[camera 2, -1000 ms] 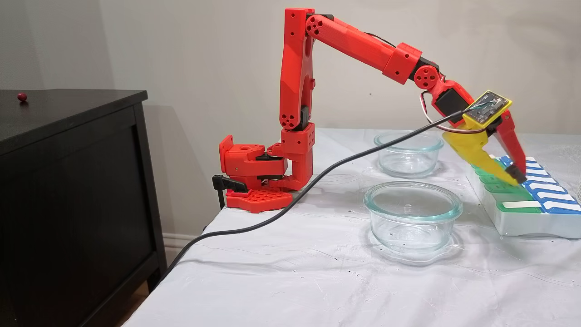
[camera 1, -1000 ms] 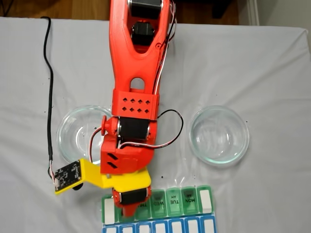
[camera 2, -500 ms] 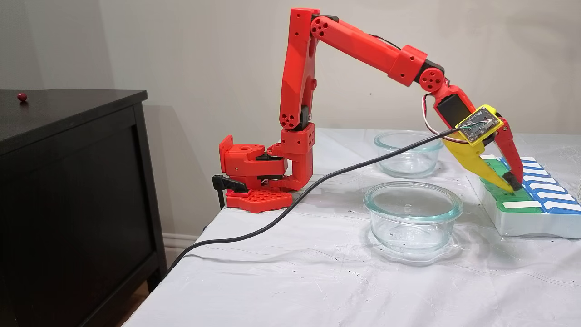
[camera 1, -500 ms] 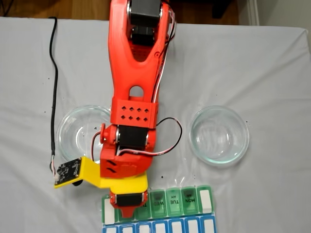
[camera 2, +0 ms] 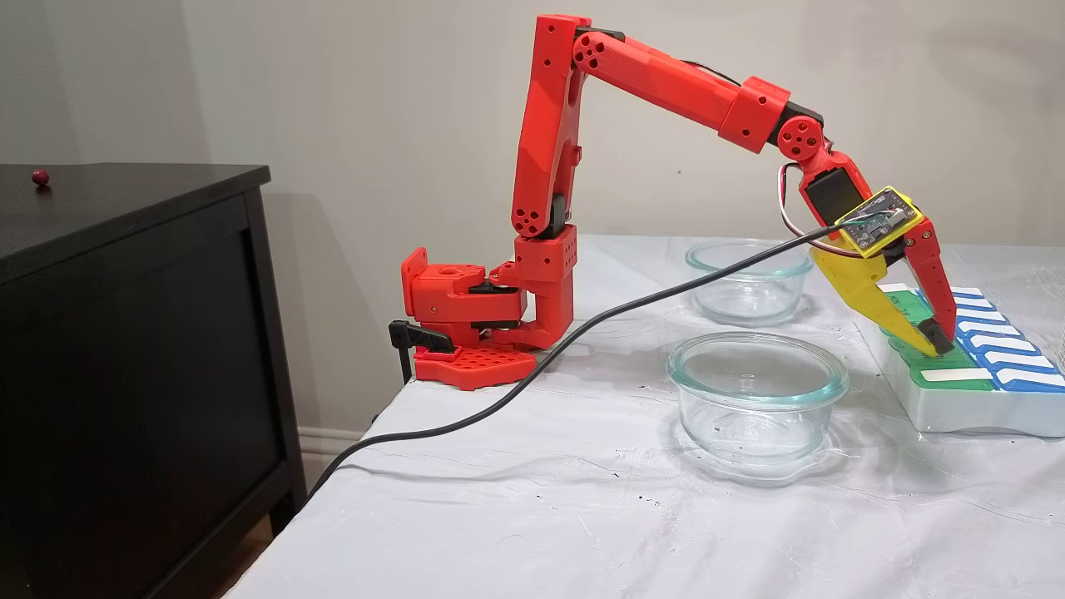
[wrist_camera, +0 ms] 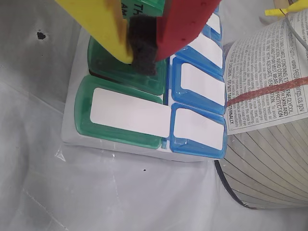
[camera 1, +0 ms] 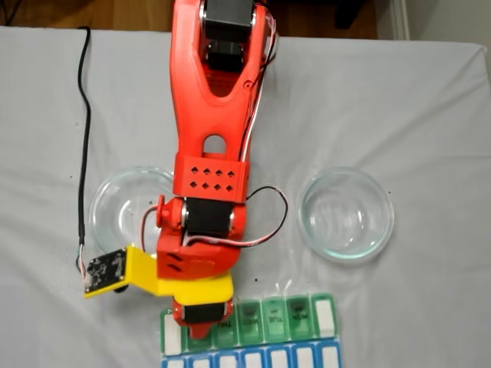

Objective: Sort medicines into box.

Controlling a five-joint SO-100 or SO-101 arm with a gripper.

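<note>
Gripper [wrist_camera: 144,53] down on the box [wrist_camera: 120,115], yellow and red fingers together around a dark foam pad, tip touching a shut green lid second from the near end; no ball visible between them. Box at the right edge of the side fixed view [camera 2: 965,391], all lids in sight shut. Risks, judged only: pressing on a shut lid could tip or slide the light box, or the pad could skid off the glossy plastic onto the blue row just beside; if a ball hides in the pad, release onto a shut lid would send it rolling off. Two glass dishes [camera 1: 347,213] [camera 1: 123,211] near the box, both looking empty, no medicines seen in them. One dark red ball [camera 2: 39,176] stranded on the black cabinet [camera 2: 133,333], well apart from the table and likely out of reach. Printed cylindrical container [wrist_camera: 269,110] just beside the blue row, crowding that side. Black cable [camera 2: 582,333] trailing from the wrist camera across the cloth, could snag on a dish rim
</note>
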